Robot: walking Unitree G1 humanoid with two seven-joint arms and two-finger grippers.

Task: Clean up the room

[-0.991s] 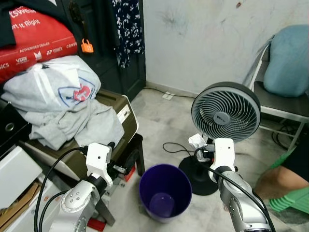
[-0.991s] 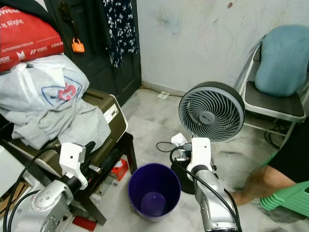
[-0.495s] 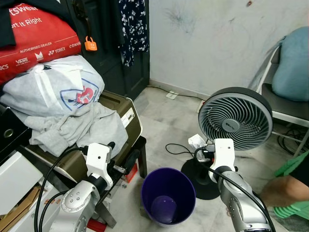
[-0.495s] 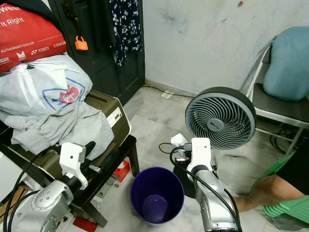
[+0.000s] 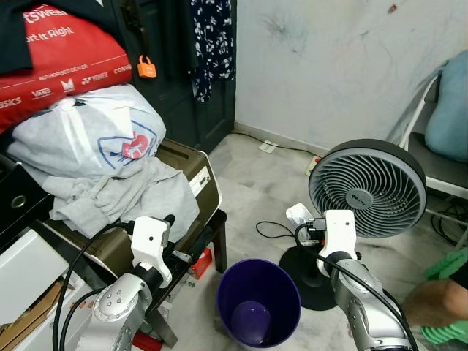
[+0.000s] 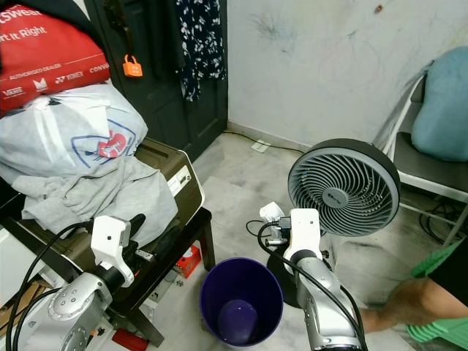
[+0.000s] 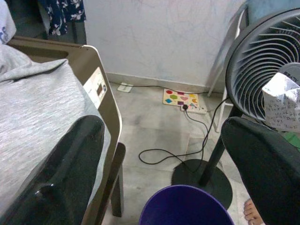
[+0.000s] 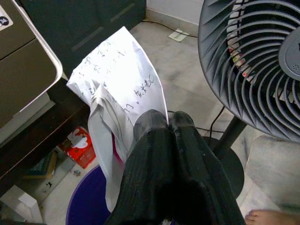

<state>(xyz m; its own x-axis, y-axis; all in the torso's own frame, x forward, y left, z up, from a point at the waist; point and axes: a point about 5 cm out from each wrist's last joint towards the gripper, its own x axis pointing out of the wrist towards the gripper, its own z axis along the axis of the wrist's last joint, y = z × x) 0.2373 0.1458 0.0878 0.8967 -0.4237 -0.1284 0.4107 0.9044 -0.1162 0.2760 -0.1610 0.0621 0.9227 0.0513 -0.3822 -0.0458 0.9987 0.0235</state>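
right wrist view: crumpled paper (image 8: 117, 79) in right end effector (image 8: 168, 123)

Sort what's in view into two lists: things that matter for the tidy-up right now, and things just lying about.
In play:
right gripper, shut on the crumpled paper
purple bin, open, below the paper
left gripper, open, holding nothing

Lying about:
standing fan
grey clothes on the brown case
white plastic bag
red bag
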